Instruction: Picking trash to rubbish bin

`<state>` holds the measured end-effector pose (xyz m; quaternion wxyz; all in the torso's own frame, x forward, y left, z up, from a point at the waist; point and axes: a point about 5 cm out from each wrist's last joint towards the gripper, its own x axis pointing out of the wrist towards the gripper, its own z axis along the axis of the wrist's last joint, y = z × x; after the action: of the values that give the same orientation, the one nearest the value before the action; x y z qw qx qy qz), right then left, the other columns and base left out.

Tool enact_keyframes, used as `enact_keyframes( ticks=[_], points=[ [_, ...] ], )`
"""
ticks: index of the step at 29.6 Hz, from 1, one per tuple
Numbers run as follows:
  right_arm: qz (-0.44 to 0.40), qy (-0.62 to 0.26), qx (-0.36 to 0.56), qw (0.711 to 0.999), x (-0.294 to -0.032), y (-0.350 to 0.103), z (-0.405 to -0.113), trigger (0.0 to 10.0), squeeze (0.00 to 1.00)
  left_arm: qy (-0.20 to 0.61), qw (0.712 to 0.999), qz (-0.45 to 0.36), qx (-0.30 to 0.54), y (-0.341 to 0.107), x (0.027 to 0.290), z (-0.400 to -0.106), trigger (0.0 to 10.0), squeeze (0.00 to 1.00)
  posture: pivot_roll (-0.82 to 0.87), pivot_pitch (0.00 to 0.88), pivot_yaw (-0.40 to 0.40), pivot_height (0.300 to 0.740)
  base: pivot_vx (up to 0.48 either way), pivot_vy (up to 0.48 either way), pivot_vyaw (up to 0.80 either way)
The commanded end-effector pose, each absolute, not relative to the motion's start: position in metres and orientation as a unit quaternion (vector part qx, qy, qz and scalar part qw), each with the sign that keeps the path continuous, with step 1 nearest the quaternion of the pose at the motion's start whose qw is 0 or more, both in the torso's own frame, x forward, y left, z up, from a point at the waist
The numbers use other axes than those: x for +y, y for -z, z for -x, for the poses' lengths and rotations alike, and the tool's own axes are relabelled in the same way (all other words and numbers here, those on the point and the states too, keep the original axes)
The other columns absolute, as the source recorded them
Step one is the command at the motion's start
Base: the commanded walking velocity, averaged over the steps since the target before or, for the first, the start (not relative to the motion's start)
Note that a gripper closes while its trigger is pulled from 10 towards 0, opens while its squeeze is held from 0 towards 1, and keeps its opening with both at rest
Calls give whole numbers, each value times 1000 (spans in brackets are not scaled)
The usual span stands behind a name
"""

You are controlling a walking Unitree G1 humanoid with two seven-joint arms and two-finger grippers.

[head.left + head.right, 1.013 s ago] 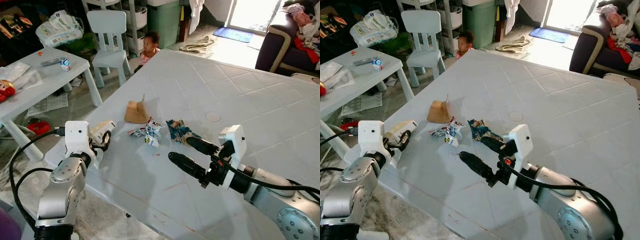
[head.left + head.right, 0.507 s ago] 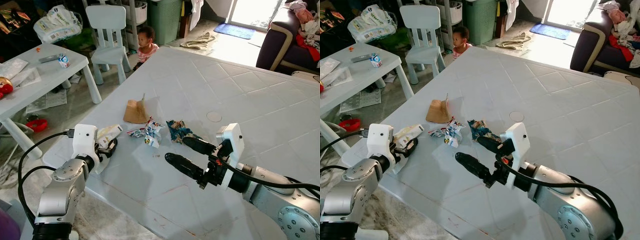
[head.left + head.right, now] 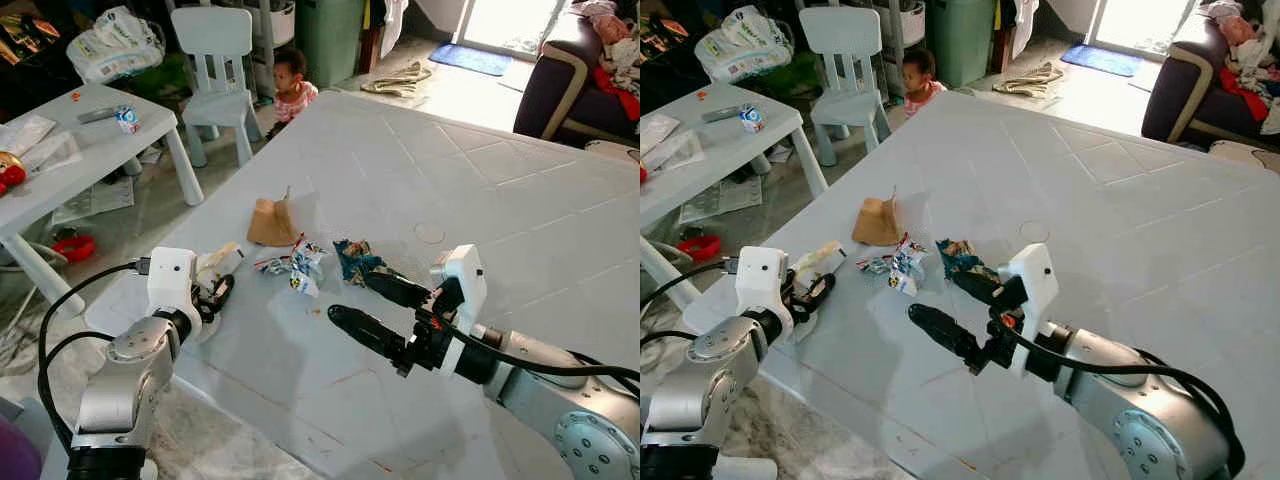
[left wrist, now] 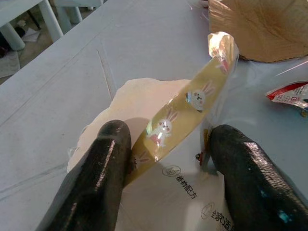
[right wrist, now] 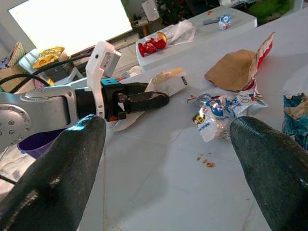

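My left gripper (image 3: 215, 292) is at the near left edge of the big white table (image 3: 480, 170), shut on a yellow rabbit-print wrapper (image 4: 192, 103) that stands between its fingers (image 4: 96, 183) over a cream wrapper. To the right lie a brown paper scrap (image 3: 272, 222), a crumpled silver, blue and red wrapper (image 3: 292, 268) and a dark blue crumpled wrapper (image 3: 353, 258). My right gripper (image 3: 352, 298) hovers open just in front of the dark blue wrapper, one finger beside it, nothing between the fingers.
A small white table (image 3: 90, 130) with clutter stands to the left, a white child's chair (image 3: 215, 60) behind it. A small child (image 3: 293, 85) sits past the table's far corner. A green bin (image 3: 330, 35) stands at the back, a sofa (image 3: 560, 80) far right.
The left gripper with the wrapper has shifted slightly right, further over the table edge. The right gripper stays open in nearly the same spot. The camera has moved a little.
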<state>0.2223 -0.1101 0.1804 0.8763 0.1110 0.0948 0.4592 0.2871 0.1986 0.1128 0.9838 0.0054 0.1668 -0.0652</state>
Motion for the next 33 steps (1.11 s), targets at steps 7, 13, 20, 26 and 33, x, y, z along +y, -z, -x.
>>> enact_keyframes(
  ticks=[7, 13, 20, 26, 33],
  points=[
    [-106, -457, 91, 878, -108, -182, -223, 10000, 0, 66, 980, 3, 186, -104, 198, -282, 0, 0, 9, 130, -35, 740, 0, 0, 0],
    [-106, -457, 91, 879, -107, -181, -225, 10000, 0, 59, 981, 11, 183, -103, 198, -280, 0, 0, 14, 123, -37, 740, 0, 0, 0],
    [-103, -458, 91, 878, -107, -180, -227, 10000, 0, 28, 990, 18, 138, -115, 200, -284, 0, 0, 16, 115, -42, 740, 0, 0, 0],
    [-98, -447, 92, 885, -110, -177, -232, 10000, 0, -8, 997, 34, 71, -131, 191, -280, 0, 0, 20, 110, -47, 740, 0, 0, 0],
    [-75, -412, 72, 905, -116, -175, -246, 10000, 0, -25, 999, 34, 1, -147, 177, -274, 0, 0, 28, 106, -54, 740, 0, 0, 0]
  ],
)
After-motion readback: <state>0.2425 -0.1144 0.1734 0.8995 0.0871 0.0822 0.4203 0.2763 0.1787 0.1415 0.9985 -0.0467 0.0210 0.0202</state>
